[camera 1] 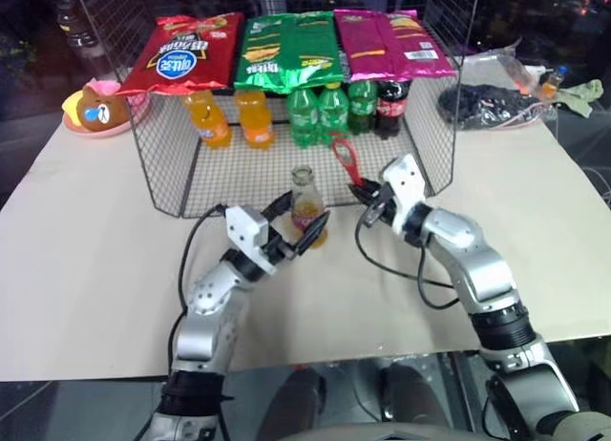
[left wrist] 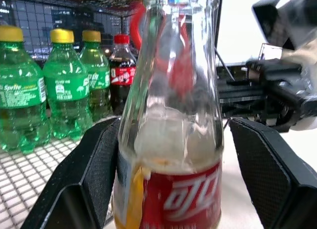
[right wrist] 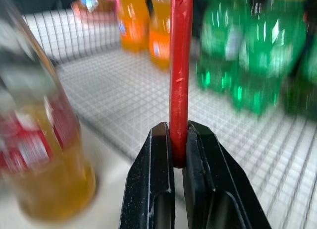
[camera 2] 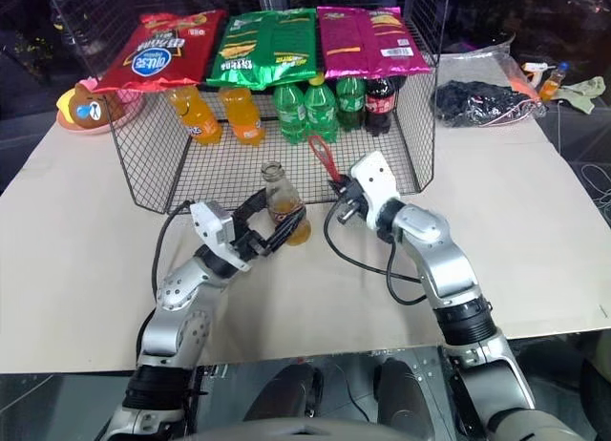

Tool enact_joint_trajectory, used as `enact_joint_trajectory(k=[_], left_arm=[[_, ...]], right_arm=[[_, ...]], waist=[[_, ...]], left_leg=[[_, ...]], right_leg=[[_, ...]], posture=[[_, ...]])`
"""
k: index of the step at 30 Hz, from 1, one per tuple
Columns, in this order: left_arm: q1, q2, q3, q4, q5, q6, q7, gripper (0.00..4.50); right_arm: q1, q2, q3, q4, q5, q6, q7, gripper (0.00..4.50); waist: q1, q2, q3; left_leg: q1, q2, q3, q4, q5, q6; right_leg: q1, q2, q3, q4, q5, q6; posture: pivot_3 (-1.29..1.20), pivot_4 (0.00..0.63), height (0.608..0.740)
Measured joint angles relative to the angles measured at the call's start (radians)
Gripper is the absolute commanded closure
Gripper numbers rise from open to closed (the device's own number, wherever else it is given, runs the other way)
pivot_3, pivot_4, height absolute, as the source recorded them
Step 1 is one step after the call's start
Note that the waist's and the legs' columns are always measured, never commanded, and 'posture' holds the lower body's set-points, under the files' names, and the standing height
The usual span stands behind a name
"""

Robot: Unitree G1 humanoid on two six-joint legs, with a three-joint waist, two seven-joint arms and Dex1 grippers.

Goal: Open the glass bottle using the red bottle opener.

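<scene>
The left gripper (camera 1: 298, 223) stands wide apart around the glass bottle (camera 1: 306, 204), one ribbed black finger (left wrist: 89, 174) close against the glass and the other finger clear of it with a gap showing. The right gripper (right wrist: 179, 154) is clamped tight on the handle of the red bottle opener (camera 1: 346, 160), which rises from the fingers with its oval ring head uppermost, at about one o'clock from the bottle and near it but apart. The bottle stands upright on the pale table (camera 1: 86, 269), just in front of the wire mesh basket (camera 1: 172, 174). It is clear glass with a narrow neck, orange-amber drink in the lower body and a red label with white lettering; its mouth looks uncapped. At twelve o'clock behind it, plastic soda bottles (camera 1: 315, 112) in orange, green and dark cola line the basket under glossy snack bags (camera 1: 286, 48).
</scene>
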Motion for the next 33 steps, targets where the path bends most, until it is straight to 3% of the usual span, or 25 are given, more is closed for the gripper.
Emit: enact_joint_trajectory(k=[10,13,18,20,25,33], left_arm=[[0.097,0.053,0.003,-0.049,0.016,0.008,-0.009,0.96],[0.146,0.075,0.012,-0.075,0.014,0.018,-0.01,0.92],[0.195,0.09,0.02,-0.096,0.013,0.027,-0.019,0.92],[0.216,0.093,0.034,-0.107,0.011,0.031,-0.018,0.92],[0.297,0.111,0.067,-0.132,0.017,0.047,0.008,0.92],[0.451,0.177,0.158,-0.15,0.076,0.128,0.09,0.92]], right_arm=[[0.108,-0.103,-0.061,-0.164,0.167,0.451,0.021,4.5],[0.149,-0.141,-0.091,-0.224,0.231,0.53,0.044,3.36],[0.162,-0.164,-0.102,-0.257,0.279,0.551,0.059,0.88],[0.176,-0.17,-0.118,-0.27,0.295,0.547,0.059,0.14],[0.262,-0.215,-0.16,-0.286,0.278,0.425,0.066,0.03],[0.522,-0.327,-0.323,-0.176,0.263,-0.044,0.315,0.03]], waist=[[0.001,0.001,0.0],[0.001,0.001,0.0],[0.002,0.001,0.0],[0.003,0.001,0.0],[0.004,0.001,0.0],[0.004,0.001,0.001]], left_leg=[[0.0,0.0,0.0,-0.001,0.0,0.0],[0.0,0.0,0.0,-0.002,0.0,0.0],[0.0,0.0,0.0,-0.002,0.0,0.0],[0.0,0.0,0.0,-0.002,0.0,0.0],[0.0,0.0,0.0,-0.002,0.0,0.0],[0.004,0.001,0.001,-0.004,-0.003,0.005]], right_leg=[[0.0,-0.001,0.0,-0.001,0.0,0.0],[0.0,-0.001,0.0,-0.001,0.0,0.0],[0.0,-0.001,0.0,-0.001,0.0,0.0],[0.0,-0.001,0.0,-0.001,0.0,0.0],[0.0,-0.001,0.0,-0.002,0.0,0.0],[0.004,0.0,0.0,-0.003,0.0,0.0]], posture=[[0.0,0.15,0.74],[0.0,0.15,0.74],[0.0,0.15,0.74],[0.0,0.15,0.74],[0.0,0.15,0.74],[0.0,0.15,0.74]])
